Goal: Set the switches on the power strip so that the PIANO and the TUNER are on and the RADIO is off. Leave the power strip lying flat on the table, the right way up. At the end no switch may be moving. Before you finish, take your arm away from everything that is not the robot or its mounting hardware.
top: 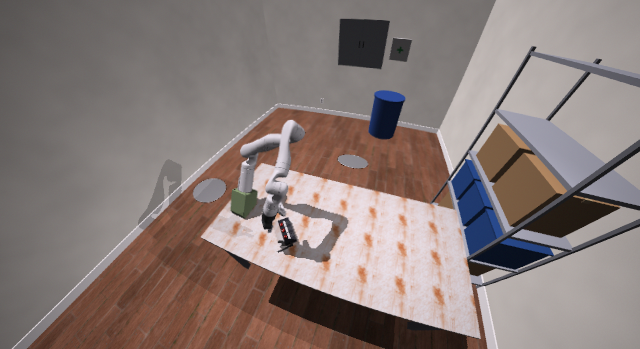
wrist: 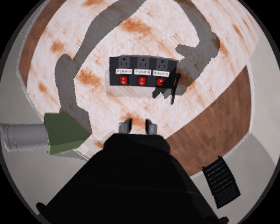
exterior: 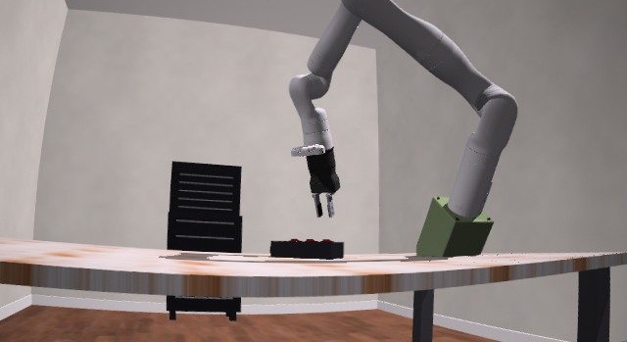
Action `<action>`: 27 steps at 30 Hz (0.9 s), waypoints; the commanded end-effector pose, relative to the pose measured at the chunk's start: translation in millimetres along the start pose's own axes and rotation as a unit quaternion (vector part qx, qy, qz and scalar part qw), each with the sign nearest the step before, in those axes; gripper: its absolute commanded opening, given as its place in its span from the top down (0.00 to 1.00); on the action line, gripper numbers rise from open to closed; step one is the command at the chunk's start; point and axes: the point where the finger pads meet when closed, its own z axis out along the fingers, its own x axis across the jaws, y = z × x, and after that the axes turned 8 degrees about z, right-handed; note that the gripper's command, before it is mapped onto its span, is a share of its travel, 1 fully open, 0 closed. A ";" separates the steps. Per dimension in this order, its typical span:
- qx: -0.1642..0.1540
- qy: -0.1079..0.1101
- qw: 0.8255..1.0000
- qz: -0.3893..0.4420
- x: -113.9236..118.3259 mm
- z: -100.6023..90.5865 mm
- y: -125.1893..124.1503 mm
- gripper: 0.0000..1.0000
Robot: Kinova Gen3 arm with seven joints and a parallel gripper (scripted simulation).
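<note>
A black power strip (exterior: 307, 249) lies flat on the table, right way up, with three red switches on top. It also shows in the wrist view (wrist: 141, 74), where small white labels sit above the switches; the labels are small and hard to read. In the top view the power strip (top: 287, 230) lies near the table's left end. My gripper (exterior: 324, 206) hangs above the strip's right end, well clear of it, with its fingers open and nothing between them. The fingertips show in the wrist view (wrist: 138, 124), and the gripper shows in the overhead view (top: 267, 223).
The arm's green base block (exterior: 453, 228) stands on the table to the right of the strip. A black cabinet (exterior: 205, 219) stands behind the table. A metal shelf with boxes and blue bins (top: 525, 189) stands at the table's far end.
</note>
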 end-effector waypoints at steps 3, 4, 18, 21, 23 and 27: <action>0.000 0.001 1.000 0.000 0.6 -0.8 0.3 0.00; 0.000 0.001 1.000 0.000 0.6 -0.8 0.3 0.00; 0.000 0.001 1.000 0.000 0.6 -0.8 0.3 0.00; 0.000 0.001 1.000 0.000 0.6 -0.8 0.3 0.00; 0.001 0.001 1.000 0.001 0.5 -0.7 0.1 0.00; 0.043 -0.016 0.998 0.037 -7.6 3.3 -13.9 0.00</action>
